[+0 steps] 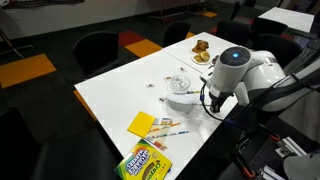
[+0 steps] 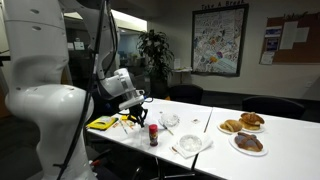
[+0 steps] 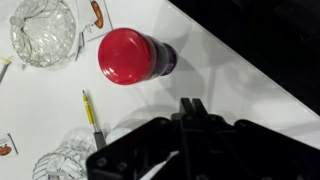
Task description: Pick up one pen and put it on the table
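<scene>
The white table (image 1: 120,90) carries several pens (image 1: 168,126) next to yellow sticky notes. In the wrist view one yellow-green pen (image 3: 92,115) lies on the table (image 3: 205,60) left of my gripper (image 3: 190,108). The fingers are closed on something thin between the tips. The gripper hovers low over the table near its edge in both exterior views (image 1: 214,100) (image 2: 135,104). A bottle with a red cap (image 3: 128,55) (image 2: 153,134) stands just ahead of the fingers.
A crayon box (image 1: 145,162) lies at the table's near end. Glass bowls (image 3: 42,30) (image 3: 62,162) (image 1: 180,84) stand near the bottle. Plates of pastries (image 1: 201,50) (image 2: 245,132) are at the far end. The table edge (image 3: 250,70) runs close to the gripper.
</scene>
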